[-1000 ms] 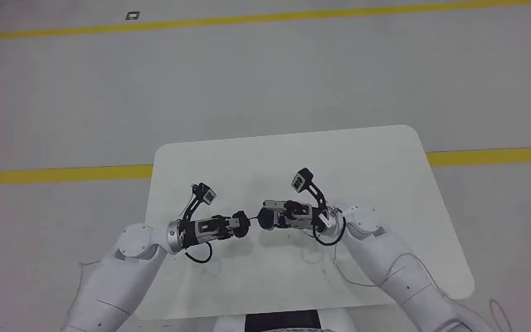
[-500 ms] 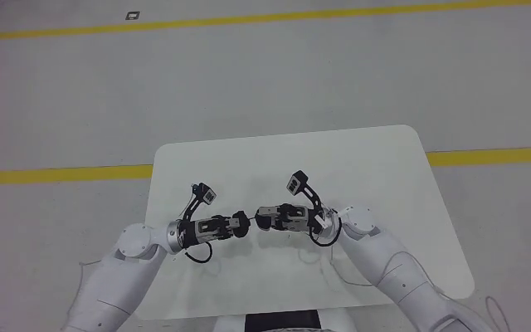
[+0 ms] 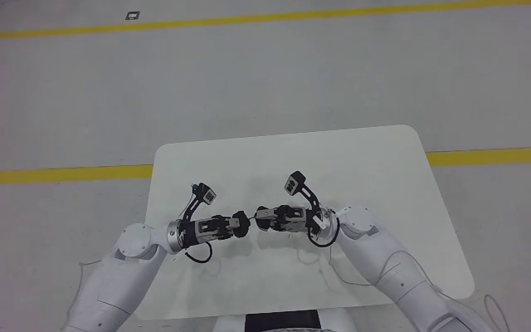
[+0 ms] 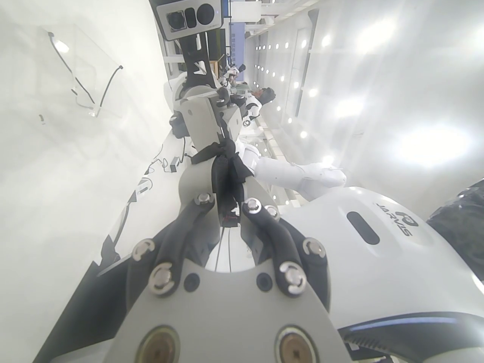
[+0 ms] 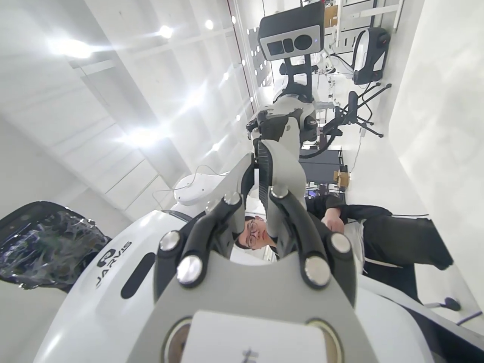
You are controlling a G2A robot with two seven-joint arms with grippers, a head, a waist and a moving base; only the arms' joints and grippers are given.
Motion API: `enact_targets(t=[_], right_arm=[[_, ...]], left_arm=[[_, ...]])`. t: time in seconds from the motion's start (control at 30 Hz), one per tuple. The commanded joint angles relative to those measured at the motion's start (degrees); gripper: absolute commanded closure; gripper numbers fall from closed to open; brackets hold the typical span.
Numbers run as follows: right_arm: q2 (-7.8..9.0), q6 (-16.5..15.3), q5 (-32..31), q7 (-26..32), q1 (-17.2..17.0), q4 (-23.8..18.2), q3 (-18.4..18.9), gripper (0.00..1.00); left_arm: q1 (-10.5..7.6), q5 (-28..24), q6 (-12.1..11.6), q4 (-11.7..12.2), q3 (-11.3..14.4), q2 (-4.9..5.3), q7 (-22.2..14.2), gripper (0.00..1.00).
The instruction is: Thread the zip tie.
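Over the middle of the white table [image 3: 373,166] my two grippers face each other tip to tip. A thin black zip tie [image 3: 248,221] spans the short gap between them. My left gripper [image 3: 238,222] is shut on one end; in the left wrist view its fingers [image 4: 227,185] pinch the black zip tie [image 4: 227,164], which bunches where it meets the right gripper [image 4: 211,118]. My right gripper [image 3: 259,217] is shut on the other end, with the black strip [image 5: 263,164] between its fingers [image 5: 257,186] and the left gripper [image 5: 287,118] just beyond.
A clear plastic tray [image 4: 109,88] lies on the table beyond the grippers in the left wrist view, with a few loose black zip ties [image 4: 107,84] in it. The table's rounded edges [image 3: 158,166] lie well away from both grippers.
My right gripper has slid a little toward the left gripper, shortening the gap between them. The left arm has stayed still.
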Motion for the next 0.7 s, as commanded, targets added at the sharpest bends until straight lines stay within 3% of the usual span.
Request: enact_targets(t=[0.0, 0.23, 0.27, 0.3, 0.33, 0.37, 0.67], right_arm=[[0.04, -0.07, -0.57, -0.22, 0.06, -0.04, 0.0, 1.0], [0.2, -0.49, -1.98, -1.12, -0.09, -0.64, 0.26, 1.0], [0.23, -0.58, -2.1, -1.31, -0.14, -0.72, 0.35, 1.0], [0.28, -0.63, -2.21, -1.53, -0.24, -0.8, 0.48, 1.0], [0.32, -0.7, -2.3, -1.82, -0.33, -0.84, 0.64, 1.0], [0.37, -0.78, -2.38, -2.1, -0.43, -0.9, 0.81, 1.0], [0.8, -1.07, -2.89, -2.9, -1.37, -1.81, 1.98, 1.0]], left_arm=[[0.0, 0.0, 0.0, 0.0, 0.0, 0.0, 0.0, 1.0], [0.0, 0.0, 0.0, 0.0, 0.0, 0.0, 0.0, 1.0], [0.0, 0.0, 0.0, 0.0, 0.0, 0.0, 0.0, 0.96], [0.0, 0.0, 0.0, 0.0, 0.0, 0.0, 0.0, 0.58], [0.0, 0.0, 0.0, 0.0, 0.0, 0.0, 0.0, 0.12], [0.0, 0.0, 0.0, 0.0, 0.0, 0.0, 0.0, 0.0], [0.0, 0.3, 0.34, -0.18, 0.19, -0.05, 1.16, 0.0]])
